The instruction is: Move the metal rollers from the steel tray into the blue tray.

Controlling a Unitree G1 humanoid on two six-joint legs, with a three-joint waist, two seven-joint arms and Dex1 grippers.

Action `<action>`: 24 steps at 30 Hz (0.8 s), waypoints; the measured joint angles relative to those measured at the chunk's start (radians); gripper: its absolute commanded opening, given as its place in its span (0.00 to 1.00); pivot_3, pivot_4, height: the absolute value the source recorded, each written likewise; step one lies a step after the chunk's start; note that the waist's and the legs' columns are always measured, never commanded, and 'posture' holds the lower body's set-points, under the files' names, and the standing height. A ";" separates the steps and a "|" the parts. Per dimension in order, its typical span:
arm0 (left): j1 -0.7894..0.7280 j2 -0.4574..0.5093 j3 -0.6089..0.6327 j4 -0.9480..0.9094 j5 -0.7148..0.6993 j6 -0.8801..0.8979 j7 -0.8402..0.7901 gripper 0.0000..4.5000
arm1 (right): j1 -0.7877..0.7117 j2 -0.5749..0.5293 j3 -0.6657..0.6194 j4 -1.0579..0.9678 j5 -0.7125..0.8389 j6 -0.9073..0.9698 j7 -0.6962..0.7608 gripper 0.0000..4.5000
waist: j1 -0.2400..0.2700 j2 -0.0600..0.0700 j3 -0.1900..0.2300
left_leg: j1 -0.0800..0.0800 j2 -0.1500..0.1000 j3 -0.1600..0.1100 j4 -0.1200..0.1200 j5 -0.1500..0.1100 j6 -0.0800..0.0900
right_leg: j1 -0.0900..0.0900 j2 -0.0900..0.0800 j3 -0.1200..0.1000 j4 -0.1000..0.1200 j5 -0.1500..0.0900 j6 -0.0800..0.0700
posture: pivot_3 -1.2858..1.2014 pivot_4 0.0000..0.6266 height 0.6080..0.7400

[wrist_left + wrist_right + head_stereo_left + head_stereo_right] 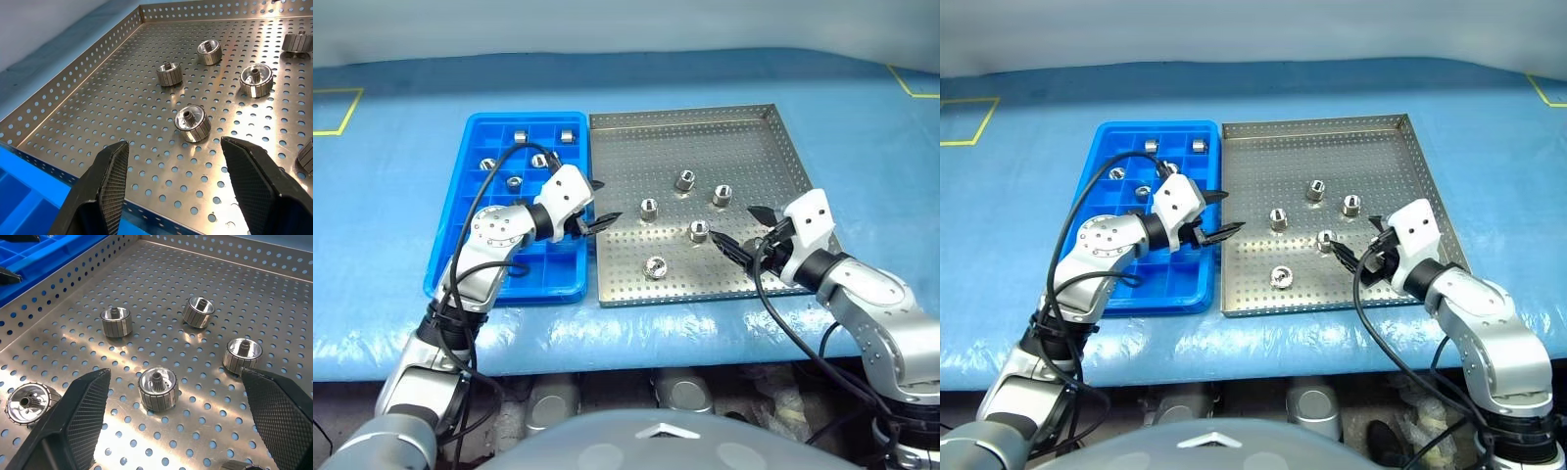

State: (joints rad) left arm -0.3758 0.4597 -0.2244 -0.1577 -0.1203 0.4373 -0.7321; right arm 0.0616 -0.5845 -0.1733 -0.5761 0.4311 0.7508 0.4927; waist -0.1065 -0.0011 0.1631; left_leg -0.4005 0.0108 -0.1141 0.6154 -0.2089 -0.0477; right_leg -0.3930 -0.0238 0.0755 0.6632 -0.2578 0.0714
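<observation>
Several metal rollers (649, 208) lie scattered on the steel tray (773, 147), and several more sit in compartments of the blue tray (460, 196) to its left. My left gripper (604, 204) hangs open and empty over the steel tray's left rim. In the left wrist view its fingers (110, 181) stand short of the nearest roller (192, 124). My right gripper (734, 225) is open low over the tray's right part. One roller (157, 388) lies on the holed floor just ahead of its fingers (90, 396), between them and untouched.
Both trays rest side by side on a blue cloth-covered table (391, 304). Yellow tape marks (337, 113) lie at the far left and far right. The steel tray's raised rim (73, 83) stands between the two trays.
</observation>
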 measured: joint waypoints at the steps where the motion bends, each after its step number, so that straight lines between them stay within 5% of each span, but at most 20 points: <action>1: 0.000 0.000 0.001 -0.001 -0.001 0.008 0.003 0.73 | -0.001 0.004 0.014 0.006 -0.005 -0.001 -0.004 0.99 | -0.001 0.000 0.000 | 0.000 0.000 0.000 0.000 0.000 0.000 | 0.000 0.000 0.000 0.000 0.000 0.000 | 0.46 0.24 1.00; 24: 0.025 -0.015 0.010 -0.034 -0.017 0.019 0.016 0.73 | -0.030 0.047 0.094 0.038 -0.071 -0.023 -0.066 0.99 | -0.002 0.000 0.000 | 0.000 0.000 0.000 0.000 0.000 0.000 | 0.000 0.000 0.000 0.001 0.000 0.000 | 0.46 0.24 1.00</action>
State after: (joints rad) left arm -0.3504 0.4445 -0.2142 -0.1921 -0.1374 0.4560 -0.7159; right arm 0.0320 -0.5372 -0.0795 -0.5382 0.3599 0.7278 0.4264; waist -0.1089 -0.0009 0.1630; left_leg -0.4002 0.0107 -0.1141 0.6158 -0.2089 -0.0477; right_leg -0.3929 -0.0239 0.0758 0.6641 -0.2577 0.0715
